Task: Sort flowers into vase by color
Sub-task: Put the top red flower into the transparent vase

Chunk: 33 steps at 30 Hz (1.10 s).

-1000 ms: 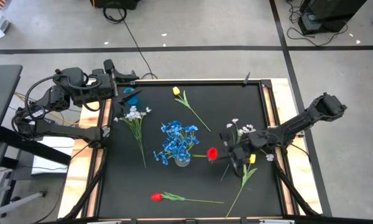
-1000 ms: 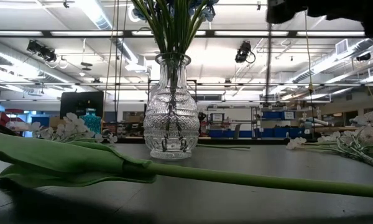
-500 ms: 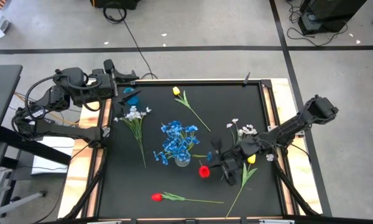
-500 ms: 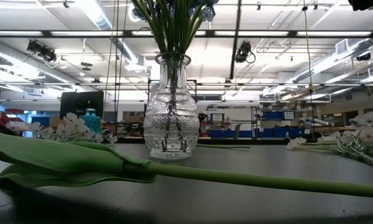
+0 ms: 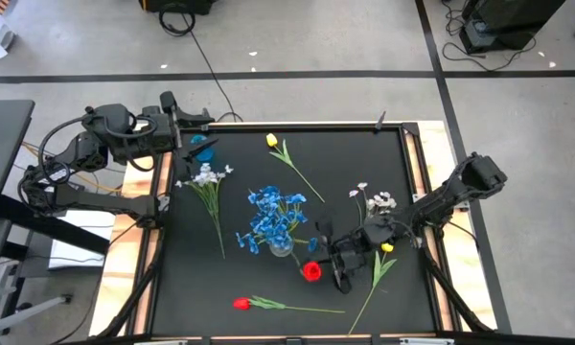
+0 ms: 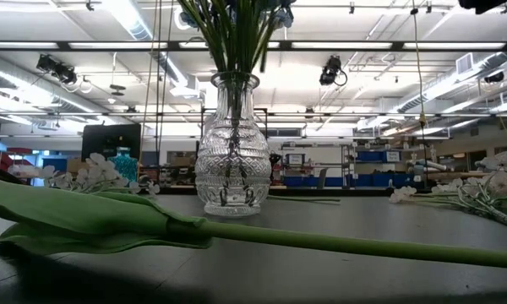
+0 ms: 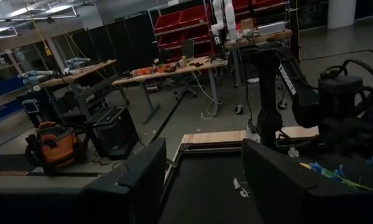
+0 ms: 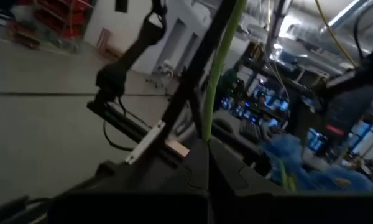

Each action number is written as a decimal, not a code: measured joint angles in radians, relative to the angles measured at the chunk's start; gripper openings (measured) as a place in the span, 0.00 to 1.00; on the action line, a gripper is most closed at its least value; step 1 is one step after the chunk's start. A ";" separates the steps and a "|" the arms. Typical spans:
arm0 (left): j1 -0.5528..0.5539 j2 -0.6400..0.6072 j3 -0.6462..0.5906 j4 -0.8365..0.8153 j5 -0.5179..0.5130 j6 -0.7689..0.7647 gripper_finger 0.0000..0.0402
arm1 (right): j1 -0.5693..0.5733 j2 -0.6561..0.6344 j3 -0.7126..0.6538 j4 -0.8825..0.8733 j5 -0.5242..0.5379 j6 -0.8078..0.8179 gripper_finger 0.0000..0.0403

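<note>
A clear glass vase (image 5: 281,246) (image 6: 231,148) near the table's middle holds blue flowers (image 5: 273,216). My right gripper (image 5: 332,261) is shut on a red tulip (image 5: 311,271), just right of the vase and nearer the table's front edge. Flat on the black table lie a second red tulip (image 5: 241,304), two yellow tulips (image 5: 271,141) (image 5: 388,246) and two white sprigs (image 5: 206,176) (image 5: 376,200). My left gripper (image 5: 199,129) (image 7: 202,180) waits open above the far left corner. My right gripper pinches the red tulip's green stem (image 8: 209,127) between its two shut fingers. The fingers come level from the table's right and lie across the stem, which runs on past them. The red head (image 5: 311,271) shows beside the fingertips, clear of the table.
A teal object (image 5: 203,149) sits at the far left corner, below my left gripper. The near red tulip's stem and leaf (image 6: 152,224) cross the front of the low view. Wooden rails (image 5: 420,144) edge the table's left and right sides.
My right gripper has carried the red tulip toward the table's left and near edges, closing on the vase, and has rolled a little. It has stayed shut on the stem. The tulip has stayed clear of the table.
</note>
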State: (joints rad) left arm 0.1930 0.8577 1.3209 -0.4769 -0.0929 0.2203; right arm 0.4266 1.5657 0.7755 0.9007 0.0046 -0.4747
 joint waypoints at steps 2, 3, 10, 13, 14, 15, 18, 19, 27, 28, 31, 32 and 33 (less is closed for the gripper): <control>0.000 0.000 0.000 0.001 0.000 0.000 0.54 | 0.012 0.030 0.025 0.027 -0.006 0.000 0.01; 0.000 0.000 0.000 0.000 0.000 0.000 0.54 | 0.018 0.042 0.034 0.033 -0.006 0.000 0.01; 0.000 0.000 0.000 -0.002 0.000 0.000 0.54 | 0.041 0.116 0.075 0.092 0.064 -0.095 0.01; 0.000 0.000 0.000 -0.002 0.000 0.000 0.54 | 0.040 0.119 0.075 0.099 0.160 -0.125 0.01; 0.000 0.000 0.000 -0.002 0.000 0.000 0.54 | 0.038 0.119 0.075 0.098 0.190 -0.128 0.01; 0.000 0.000 0.000 -0.002 0.000 0.000 0.54 | 0.034 0.119 0.075 0.099 0.218 -0.130 0.01; 0.000 0.000 0.000 -0.004 0.000 0.000 0.54 | 0.026 0.119 0.075 0.112 0.266 -0.131 0.01; 0.000 0.000 0.000 -0.005 0.000 0.000 0.54 | 0.022 0.119 0.075 0.114 0.272 -0.131 0.01; 0.000 0.000 0.000 -0.006 0.000 0.000 0.54 | 0.011 0.118 0.075 0.066 0.286 -0.096 0.01; 0.000 0.000 0.000 -0.006 0.000 0.000 0.54 | 0.011 0.118 0.074 0.061 0.286 -0.086 0.01; 0.000 0.000 0.000 -0.006 0.000 0.000 0.54 | 0.011 0.118 0.074 0.051 0.286 -0.059 0.01; 0.000 0.000 0.000 -0.006 0.000 0.000 0.54 | 0.011 0.118 0.074 0.045 0.287 -0.059 0.01; 0.000 0.000 0.000 -0.006 0.000 0.000 0.54 | 0.010 0.118 0.074 0.037 0.286 -0.059 0.01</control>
State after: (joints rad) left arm 0.1931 0.8577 1.3209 -0.4828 -0.0929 0.2203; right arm 0.4363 1.6840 0.8497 0.9381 0.2910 -0.5339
